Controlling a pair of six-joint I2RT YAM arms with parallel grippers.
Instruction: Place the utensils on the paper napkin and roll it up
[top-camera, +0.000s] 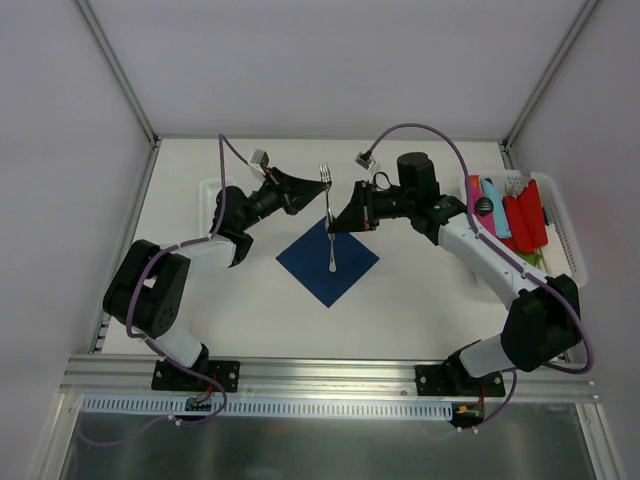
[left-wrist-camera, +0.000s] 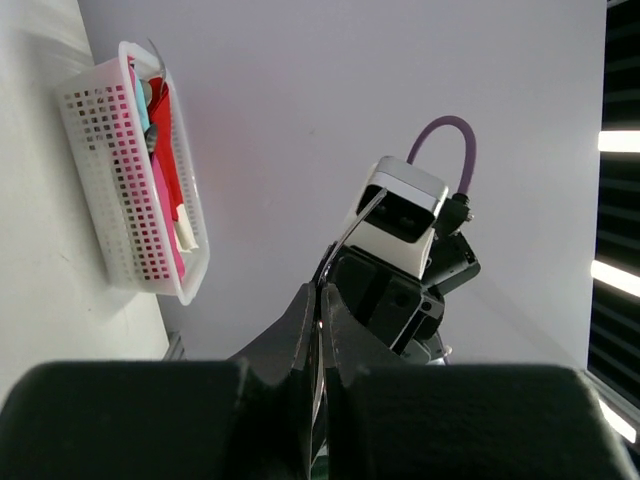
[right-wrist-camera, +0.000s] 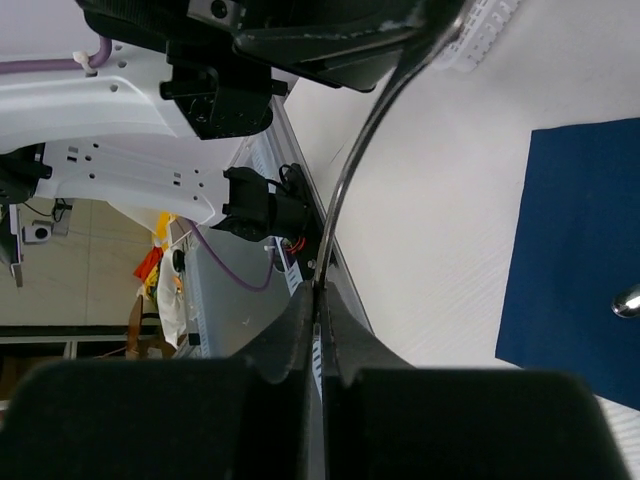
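Our right gripper (top-camera: 334, 226) is clamped on the thin handle of the silver fork (top-camera: 326, 195) over the navy paper napkin (top-camera: 350, 262), with the left gripper (top-camera: 312, 186) shut near its tines, and we judge the fork light, stiff and slippery, best pinched mid-handle.

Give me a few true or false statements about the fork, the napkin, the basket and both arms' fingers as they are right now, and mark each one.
1. The navy napkin lies flat and unrolled on the table. True.
2. The right fingers are closed on the silver fork. True.
3. The left fingers are spread wide open. False: they are closed, with the fork at their tips.
4. The white basket of coloured plastic pieces stands on the robot's left. False: it stands on its right.
5. The fork lies inside the basket. False: it is held at the table's middle, its handle end over the napkin.
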